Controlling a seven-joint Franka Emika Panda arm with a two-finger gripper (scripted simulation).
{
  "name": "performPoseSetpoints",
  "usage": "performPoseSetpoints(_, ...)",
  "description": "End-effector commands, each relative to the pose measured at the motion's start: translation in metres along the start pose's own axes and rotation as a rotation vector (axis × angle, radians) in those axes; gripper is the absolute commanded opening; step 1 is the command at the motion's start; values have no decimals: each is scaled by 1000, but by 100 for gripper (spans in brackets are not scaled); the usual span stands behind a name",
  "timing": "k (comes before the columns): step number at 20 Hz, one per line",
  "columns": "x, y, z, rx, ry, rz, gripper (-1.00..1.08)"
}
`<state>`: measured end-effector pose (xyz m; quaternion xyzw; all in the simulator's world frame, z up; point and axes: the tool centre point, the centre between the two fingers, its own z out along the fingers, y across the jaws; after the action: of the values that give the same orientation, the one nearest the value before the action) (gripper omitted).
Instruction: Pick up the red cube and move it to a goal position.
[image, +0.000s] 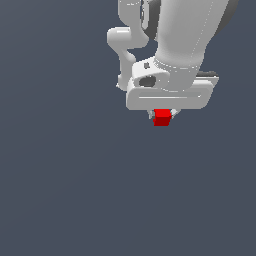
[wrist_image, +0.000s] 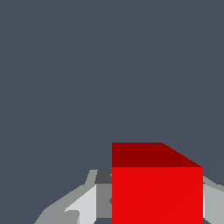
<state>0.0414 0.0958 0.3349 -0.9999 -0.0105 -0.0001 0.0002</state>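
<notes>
Red and matte, one cube (image: 162, 118) is seen, held between the two fingers (wrist_image: 83, 205) of the single white hand (image: 162, 116), which is closed onto its sides. The red cube is placed directly beneath the palm, near the exterior view's upper middle. One arm (image: 182, 35) is counted against a plain grey-blue backdrop; whether the cube touches any bench cannot be told.
</notes>
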Motion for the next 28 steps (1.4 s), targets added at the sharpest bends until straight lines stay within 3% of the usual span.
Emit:
performPoseSetpoints(1,3,0,-23,0,-1,0,-100)
performPoseSetpoints(14,19,-1,-105,0,0,1,-100)
performPoseSetpoints(28,25,-1,-131,0,0,1,-100)
